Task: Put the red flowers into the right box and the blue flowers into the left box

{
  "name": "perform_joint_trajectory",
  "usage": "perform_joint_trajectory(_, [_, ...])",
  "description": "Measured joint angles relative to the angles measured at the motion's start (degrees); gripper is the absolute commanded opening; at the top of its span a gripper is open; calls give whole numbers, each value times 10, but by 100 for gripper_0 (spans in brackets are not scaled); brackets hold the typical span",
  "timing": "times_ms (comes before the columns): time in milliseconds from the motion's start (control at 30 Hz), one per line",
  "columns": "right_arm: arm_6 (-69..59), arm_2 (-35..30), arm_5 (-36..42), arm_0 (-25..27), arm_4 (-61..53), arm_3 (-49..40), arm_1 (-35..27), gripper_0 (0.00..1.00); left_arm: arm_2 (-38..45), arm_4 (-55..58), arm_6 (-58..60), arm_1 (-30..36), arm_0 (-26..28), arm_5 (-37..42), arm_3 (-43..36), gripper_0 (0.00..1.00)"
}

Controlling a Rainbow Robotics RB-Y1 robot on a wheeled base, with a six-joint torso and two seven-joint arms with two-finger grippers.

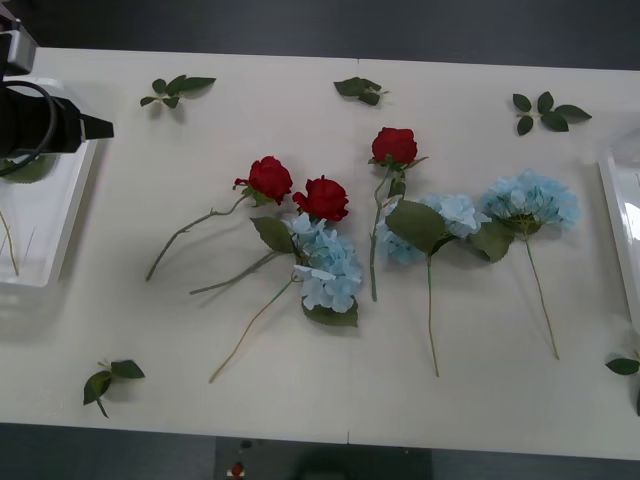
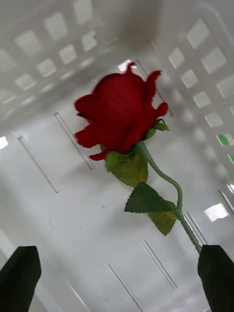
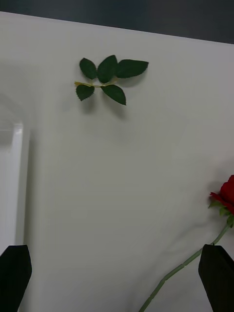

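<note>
Pale tabletop [image 1: 200, 320] under a dark far wall is carrying three red flowers [image 1: 322, 198] and three blue flowers [image 1: 328, 265], still unsorted between the left box [image 1: 60, 235] and right box [image 1: 618, 215]. Over that slotted box, one rose [image 2: 119, 117] is lying released beneath the right gripper [image 2: 117, 278], jaws spread empty. Left gripper [image 3: 117, 278] is being held wide open, empty, over bare tabletop beside a rose stem.

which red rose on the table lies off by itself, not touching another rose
The rose farthest back, above the middle blue flower. The other two lie bloom to bloom, further left.
</note>
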Motion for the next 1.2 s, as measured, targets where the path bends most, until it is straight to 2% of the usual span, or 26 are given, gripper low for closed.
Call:
perform_joint_trajectory(233, [10, -18, 107, 76, -13, -206, 1, 100, -19, -73, -30, -78, 3, 15, -47, 100])
perform_joint_trajectory(367, [10, -26, 152, 102, -28, -272, 14, 100, -19, -92, -74, -118, 3, 28, -55, 100])
perform_joint_trajectory(533, [14, -37, 194, 117, -29, -341, 61, 100, -32, -136, -124, -149, 3, 28, -55, 100])
perform_joint_trajectory(800, [165, -35, 228, 117, -30, -369, 130, 100, -106, -230, -141, -168, -3, 28, -55, 100])
perform_joint_trajectory(1000, [197, -35, 268, 117, -30, -369, 166, 100, -156, -257, -141, -183, -28, 28, -49, 100])
perform_joint_trajectory(1200, [212, -31, 257, 127, -30, -369, 200, 100, -180, -274, -141, -205, -56, 25, -9, 100])
